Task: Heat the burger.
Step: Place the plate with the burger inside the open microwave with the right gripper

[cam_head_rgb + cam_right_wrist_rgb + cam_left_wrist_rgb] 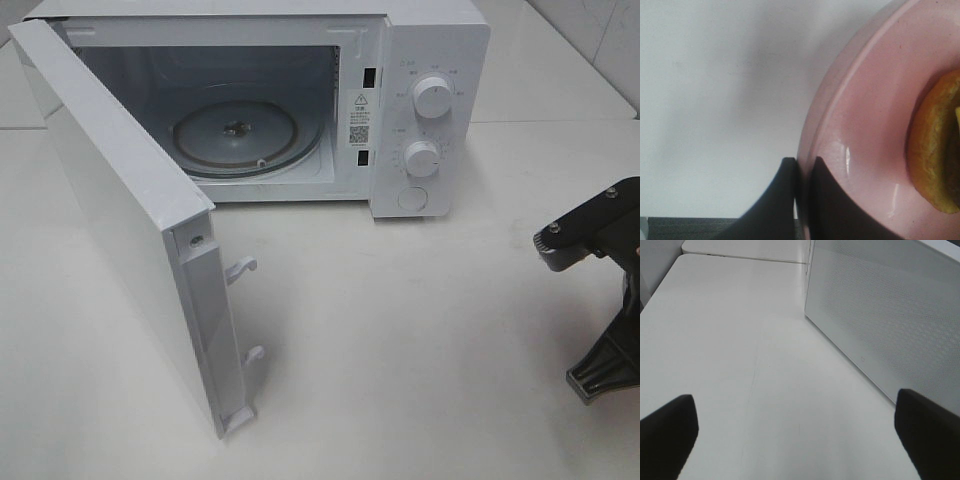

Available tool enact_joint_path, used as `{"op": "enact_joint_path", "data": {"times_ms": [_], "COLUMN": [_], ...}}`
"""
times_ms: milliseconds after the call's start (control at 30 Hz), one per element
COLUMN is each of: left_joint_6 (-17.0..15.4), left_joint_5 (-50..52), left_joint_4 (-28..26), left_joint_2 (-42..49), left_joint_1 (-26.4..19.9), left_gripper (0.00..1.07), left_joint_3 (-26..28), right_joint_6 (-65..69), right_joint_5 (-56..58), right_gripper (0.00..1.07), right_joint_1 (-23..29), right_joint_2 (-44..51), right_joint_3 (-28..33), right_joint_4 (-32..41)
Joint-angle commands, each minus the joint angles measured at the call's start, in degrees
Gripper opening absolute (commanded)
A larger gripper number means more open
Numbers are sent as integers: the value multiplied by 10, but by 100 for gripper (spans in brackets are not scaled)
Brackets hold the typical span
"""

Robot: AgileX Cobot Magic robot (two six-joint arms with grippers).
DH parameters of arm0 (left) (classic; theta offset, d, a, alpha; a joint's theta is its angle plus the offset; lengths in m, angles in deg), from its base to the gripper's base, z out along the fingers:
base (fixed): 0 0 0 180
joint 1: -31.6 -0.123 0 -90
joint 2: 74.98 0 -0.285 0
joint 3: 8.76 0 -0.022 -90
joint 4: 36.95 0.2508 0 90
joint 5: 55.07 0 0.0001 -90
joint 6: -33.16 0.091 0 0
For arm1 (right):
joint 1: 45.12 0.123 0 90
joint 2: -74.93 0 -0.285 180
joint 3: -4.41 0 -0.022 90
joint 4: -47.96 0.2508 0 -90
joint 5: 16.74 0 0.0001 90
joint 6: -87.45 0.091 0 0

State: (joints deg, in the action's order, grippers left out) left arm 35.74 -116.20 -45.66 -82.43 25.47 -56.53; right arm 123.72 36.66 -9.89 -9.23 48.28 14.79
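In a pink round bowl (860, 125) sits the burger (935, 150) with its golden-brown bun, the right gripper (802, 167) clamped on the bowl's rim. The left gripper (797, 422) hangs spread wide beside the white microwave door (890, 315), which is swung open.

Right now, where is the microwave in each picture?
Exterior high: microwave at the back of the table, door swung open.
Left wrist: only its dotted door, ahead of the open fingers.
Right wrist: not in it.
Shared landmark: the white table.
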Motion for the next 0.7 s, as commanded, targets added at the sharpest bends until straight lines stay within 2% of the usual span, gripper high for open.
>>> {"op": "enact_joint_path", "data": {"times_ms": [33, 267, 400, 433, 700], "left_joint_6": [-2, -2, -2, -2, -2], "left_joint_5": [0, 0, 0, 0, 0], "left_joint_4": [-3, -3, -3, -3, -3], "left_joint_2": [9, 9, 9, 9, 9], "left_joint_1": [-2, -2, -2, -2, -2], "left_gripper": [100, 100, 100, 100, 100], "left_joint_3": [1, 1, 1, 1, 1], "right_joint_6": [3, 4, 6, 6, 4], "right_joint_5": [39, 74, 87, 92, 95], "right_gripper": [0, 0, 0, 0, 0], "right_joint_1": [15, 89, 116, 137, 213], "right_joint_2": [15, 50, 56, 58, 62], "right_joint_3": [2, 5, 5, 5, 5], "right_joint_4": [-32, -28, -28, -28, -25]}}
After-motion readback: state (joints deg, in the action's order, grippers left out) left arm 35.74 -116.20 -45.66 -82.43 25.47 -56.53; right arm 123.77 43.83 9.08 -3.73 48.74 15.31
